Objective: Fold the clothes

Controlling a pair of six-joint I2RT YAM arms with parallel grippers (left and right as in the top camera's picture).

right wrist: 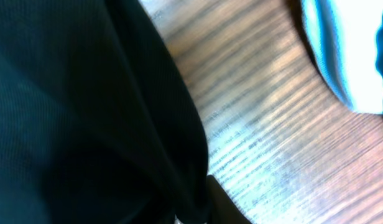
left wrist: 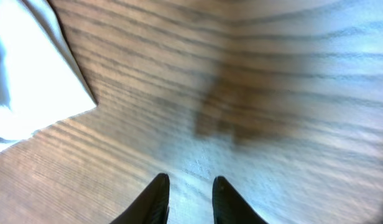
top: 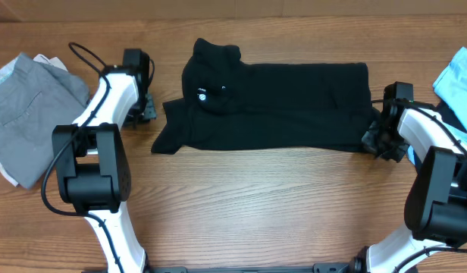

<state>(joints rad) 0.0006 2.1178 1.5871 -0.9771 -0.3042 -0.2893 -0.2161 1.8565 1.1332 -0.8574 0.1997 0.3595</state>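
Observation:
A large black garment (top: 279, 102) lies across the middle of the table, folded into a long band, with its collar and small white lettering (top: 202, 95) at the left. My left gripper (top: 148, 108) hovers just off its left end. In the left wrist view that gripper (left wrist: 191, 182) stands slightly open over bare wood, holding nothing. My right gripper (top: 375, 140) is at the garment's right end. In the right wrist view black fabric (right wrist: 86, 112) covers one finger. Only the other finger (right wrist: 227, 202) shows, right against the cloth edge.
A grey garment (top: 25, 106) with white cloth (top: 44, 59) under it lies at the far left; that white cloth (left wrist: 30, 68) also shows in the left wrist view. A light blue garment (top: 457, 80) sits at the far right edge, close to the right arm.

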